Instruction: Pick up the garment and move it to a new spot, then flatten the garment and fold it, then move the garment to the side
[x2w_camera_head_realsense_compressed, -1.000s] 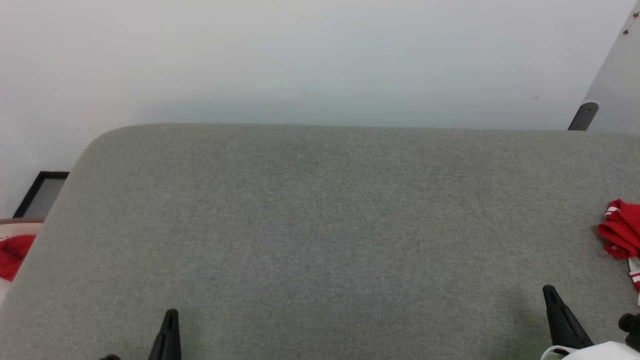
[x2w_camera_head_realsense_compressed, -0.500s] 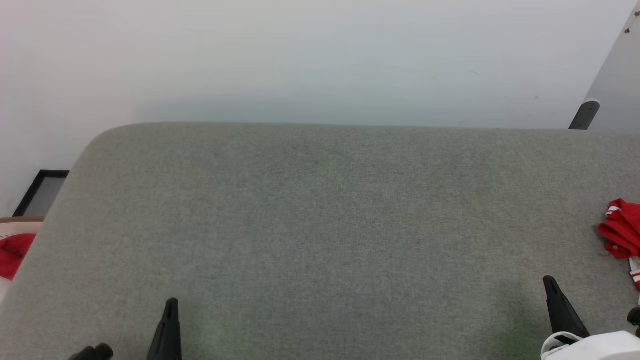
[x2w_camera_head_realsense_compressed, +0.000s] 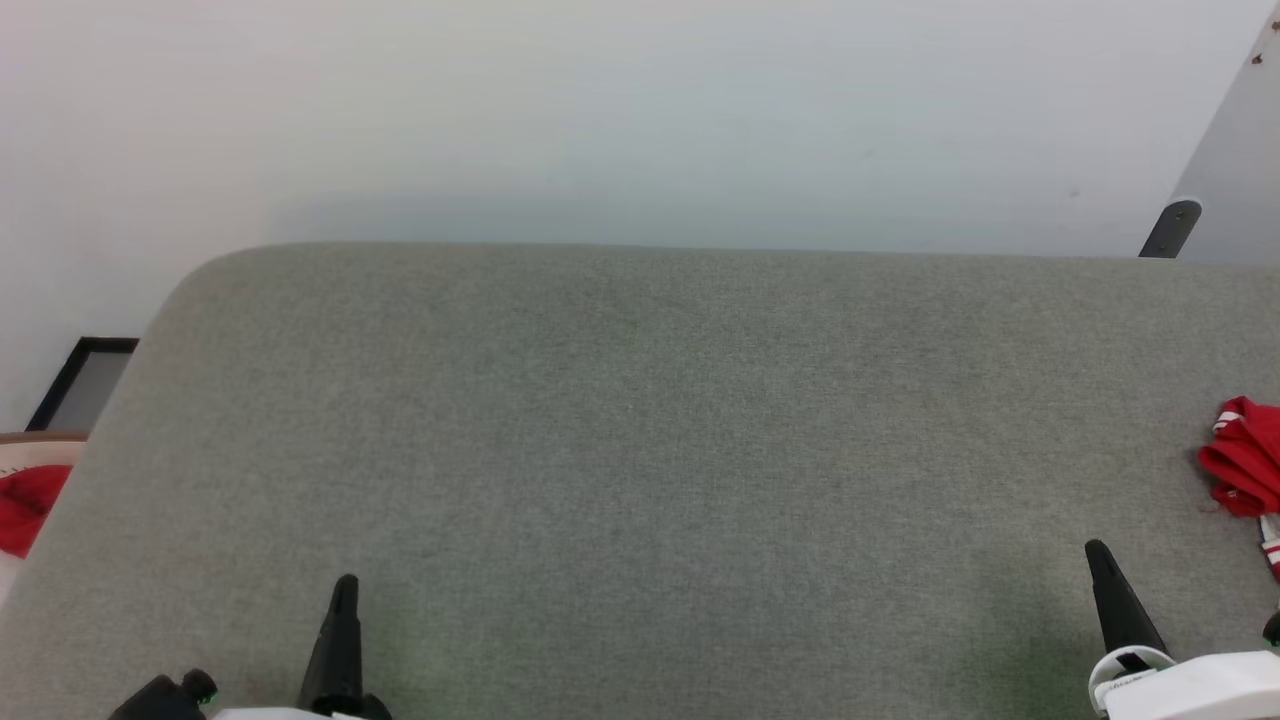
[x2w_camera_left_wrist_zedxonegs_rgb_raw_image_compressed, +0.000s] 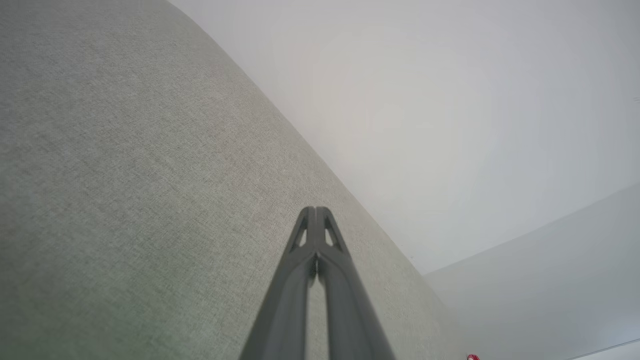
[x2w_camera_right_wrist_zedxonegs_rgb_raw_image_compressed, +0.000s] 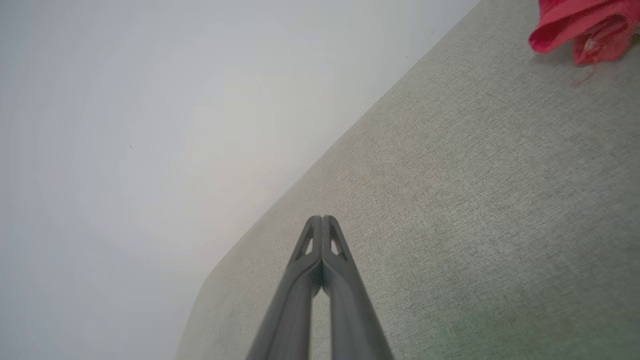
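Red garment (x2w_camera_head_realsense_compressed: 1243, 462) bunched at cushion (x2w_camera_head_realsense_compressed: 640, 450) edge (both grippers closed)

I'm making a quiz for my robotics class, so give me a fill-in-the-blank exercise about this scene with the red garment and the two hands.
On the grey surface, the garment lies crumpled near the ____ edge in the head view. The left hand and right hand are both ____, holding nothing. The hand nearer the garment is the ____ one.
Missing words: right; shut; right.
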